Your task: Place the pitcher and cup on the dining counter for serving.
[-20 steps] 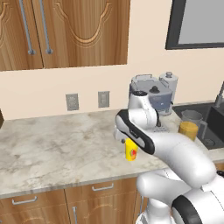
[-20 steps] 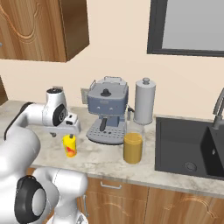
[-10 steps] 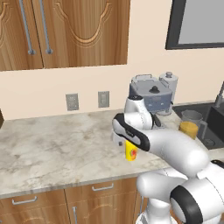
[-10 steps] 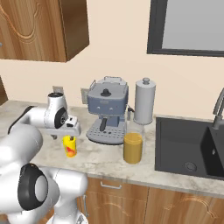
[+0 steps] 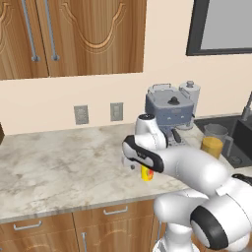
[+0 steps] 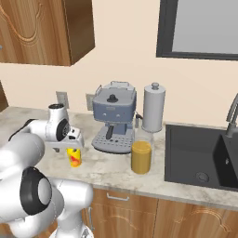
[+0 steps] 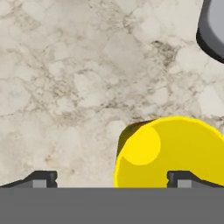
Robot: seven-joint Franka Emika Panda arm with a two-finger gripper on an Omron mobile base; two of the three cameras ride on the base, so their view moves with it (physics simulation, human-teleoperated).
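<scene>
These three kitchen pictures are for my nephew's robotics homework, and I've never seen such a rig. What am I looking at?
A white robot arm works at a marble counter. Two pictures come from cameras behind it, left and right; the third looks down from its hand. On the counter stand a yellow cup, a juice pitcher, a coffee machine and a grey canister; a sink lies at the right. The gripper hangs open just above the cup, holding nothing.

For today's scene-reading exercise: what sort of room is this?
A kitchen, rendered: a marble counter carries a coffee machine, beside a dark sink, with wooden cabinets above.
</scene>
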